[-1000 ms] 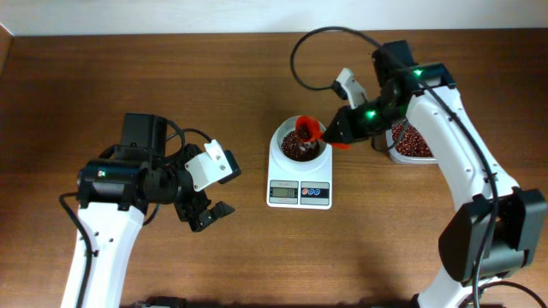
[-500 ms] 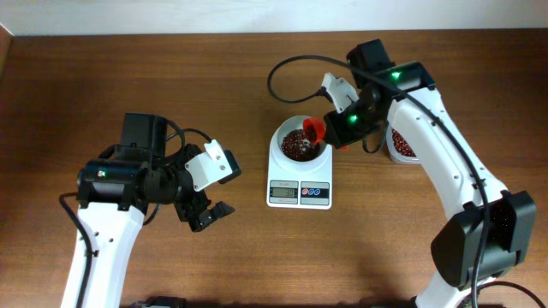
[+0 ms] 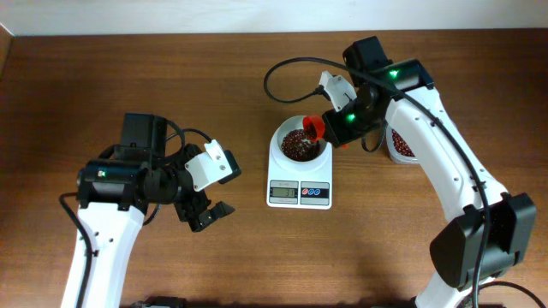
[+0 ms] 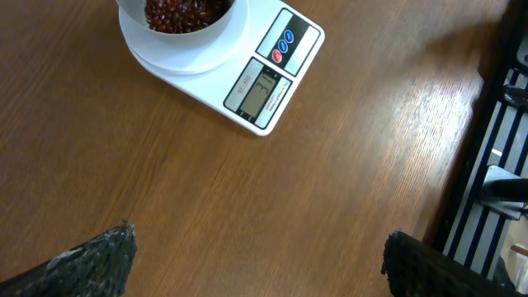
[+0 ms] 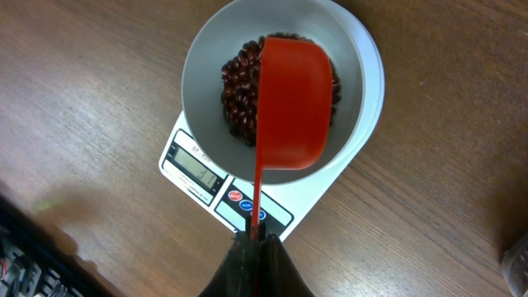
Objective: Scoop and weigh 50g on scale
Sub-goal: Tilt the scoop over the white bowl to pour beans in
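The white scale (image 3: 299, 193) stands mid-table, and its round bowl (image 3: 286, 131) holds dark red beans (image 3: 296, 146). My right gripper (image 3: 336, 130) is shut on the thin handle of a red scoop (image 3: 314, 128). The scoop hangs over the bowl's right side. In the right wrist view the scoop (image 5: 295, 103) is tipped, red outside facing me, above the beans (image 5: 236, 84) and bowl (image 5: 202, 58). My right gripper (image 5: 257, 241) sits up by the bowl's right rim. Left of the scale, my left gripper (image 3: 210, 214) stands open over bare wood. Its view shows the scale (image 4: 272, 74) far ahead.
A clear tub of beans (image 3: 401, 144) stands right of the scale, partly hidden by my right arm. A black cable (image 3: 282, 73) loops over the table behind the bowl. The table's edge and dark floor slats (image 4: 495, 140) show at the right of the left wrist view.
My right arm has swung left and farther back with the scoop, uncovering less of the tub; the scoop stays over the bowl. The left arm has not moved.
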